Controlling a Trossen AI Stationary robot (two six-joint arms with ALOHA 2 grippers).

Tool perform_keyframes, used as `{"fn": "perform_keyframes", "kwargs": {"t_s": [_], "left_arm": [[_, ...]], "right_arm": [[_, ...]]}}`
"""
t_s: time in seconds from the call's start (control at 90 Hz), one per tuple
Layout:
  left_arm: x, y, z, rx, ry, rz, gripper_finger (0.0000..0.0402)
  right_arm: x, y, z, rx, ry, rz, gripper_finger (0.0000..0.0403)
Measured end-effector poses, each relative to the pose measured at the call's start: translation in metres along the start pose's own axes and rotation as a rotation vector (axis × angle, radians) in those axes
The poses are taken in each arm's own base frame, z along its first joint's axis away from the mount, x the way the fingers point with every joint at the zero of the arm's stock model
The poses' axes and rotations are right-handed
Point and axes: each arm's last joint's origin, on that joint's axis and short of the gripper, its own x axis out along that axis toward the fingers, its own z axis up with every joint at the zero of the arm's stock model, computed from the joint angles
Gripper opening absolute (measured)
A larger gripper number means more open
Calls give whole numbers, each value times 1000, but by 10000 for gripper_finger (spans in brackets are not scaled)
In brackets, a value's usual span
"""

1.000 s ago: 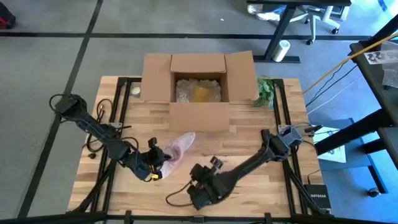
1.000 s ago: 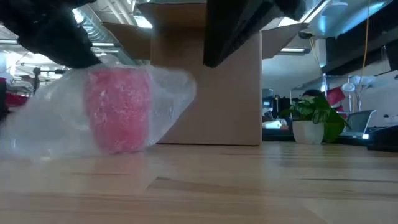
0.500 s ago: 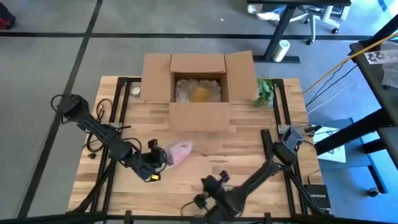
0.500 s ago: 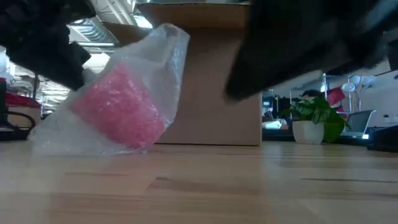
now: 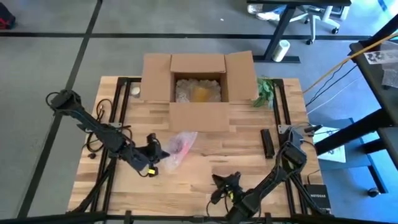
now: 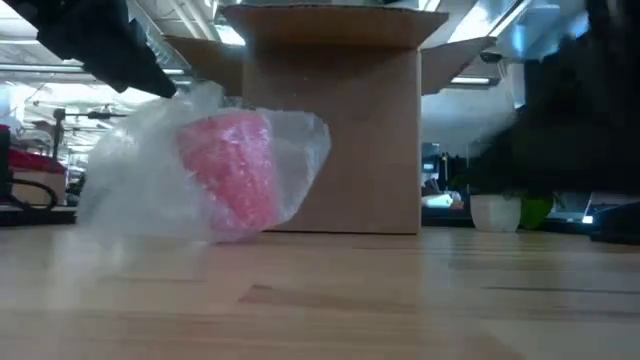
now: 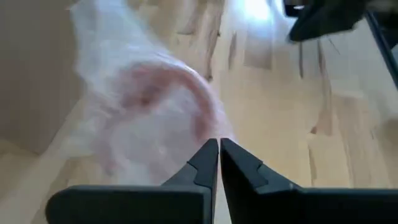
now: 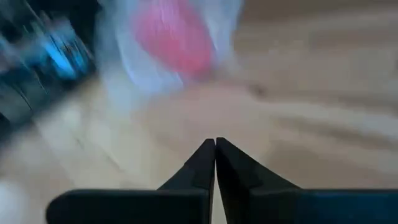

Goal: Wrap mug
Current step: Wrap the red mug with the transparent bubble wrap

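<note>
Pink mug [image 5: 176,147] is being shown inside a loose sleeve of bubble wrap [image 5: 180,144], lying near the middle of the wooden table [image 5: 249,155], just in front of the open cardboard box [image 5: 199,84] but apart from it; in the low view the mug [image 6: 228,170] is seen tilted, with the wrap [image 6: 130,190] bunched out to one side and a flap sticking up. Left gripper [image 5: 155,155] is being held at the wrap's near-left end, touching or just beside it; in the left wrist view its fingers [image 7: 205,163] are being seen pressed together at the tips, right at the film edge, and whether a bit of film is being pinched between them cannot be told. Right gripper [image 5: 222,184] is being kept well apart from the mug, low at the front edge of the table, fingers [image 8: 208,155] closed on nothing. Step judged: wrapping is being done mid-way, mug covered but wrap loose and ends open. Next move is judged as needing the loose flap to be pulled over and tucked while the mug is being steadied, likely by the right gripper being brought in; thin film may be slipping, mug may be rolling. Potted plant [image 5: 263,91] is being left at the box's right
</note>
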Motion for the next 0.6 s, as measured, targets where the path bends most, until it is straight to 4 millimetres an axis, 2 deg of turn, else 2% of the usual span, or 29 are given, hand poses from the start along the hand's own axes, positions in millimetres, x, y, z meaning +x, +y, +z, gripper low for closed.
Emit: {"fn": "perform_keyframes", "kwargs": {"t_s": [0.111, 0.244, 0.389, 0.6], "left_arm": [[3, 4, 2, -10, 9, 1, 0], [8, 11, 6, -15, 7, 31, 0], [13, 22, 12, -22, 5, 60, 0], [14, 30, 38, 16, -25, 45, 0]], "right_arm": [[3, -1, -2, -107, 61, 36, 0], [16, -15, 2, -198, 116, 54, 0], [38, -45, 12, -218, 124, 121, 0], [62, -91, 40, -219, 71, 311, 0]]}}
